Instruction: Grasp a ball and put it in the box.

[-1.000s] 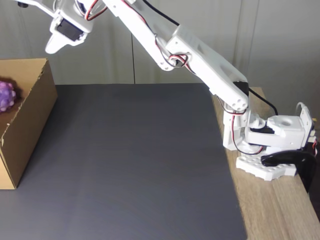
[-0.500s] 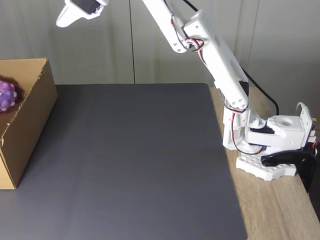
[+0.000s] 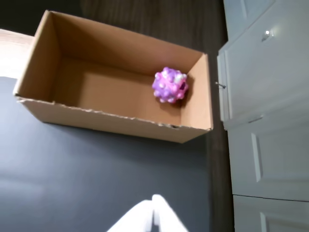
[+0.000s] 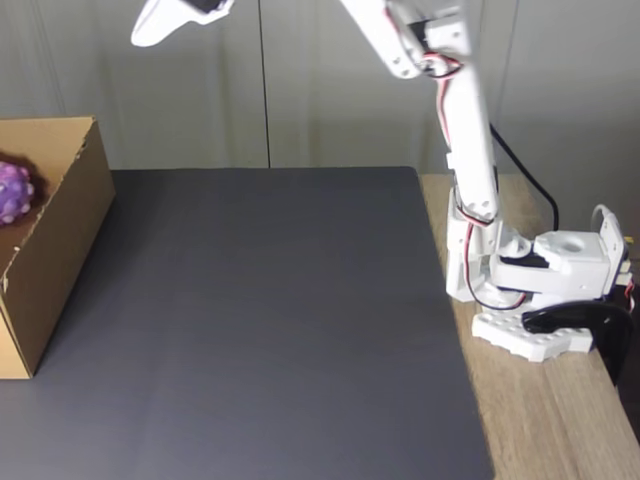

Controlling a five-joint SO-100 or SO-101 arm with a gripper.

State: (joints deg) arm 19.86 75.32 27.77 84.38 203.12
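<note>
The knobbly purple, pink and white ball (image 3: pixel 170 85) lies inside the brown cardboard box (image 3: pixel 111 122), near its right end in the wrist view. In the fixed view the ball (image 4: pixel 14 191) shows at the left edge inside the box (image 4: pixel 60 240). My white gripper (image 3: pixel 153 207) is shut and holds nothing; its fingertips meet at the bottom of the wrist view. It hangs high over the dark mat, well above and to the right of the box, as the gripper (image 4: pixel 148 34) at the top of the fixed view.
A dark grey mat (image 4: pixel 260 320) covers the table. The arm's white base (image 4: pixel 540 290) stands on the wooden strip at the right. White cabinet doors (image 3: pixel 265 96) rise behind the box.
The arm has swung upward and back toward its base, carrying the gripper higher and slightly right. The ball has stayed in the box.
</note>
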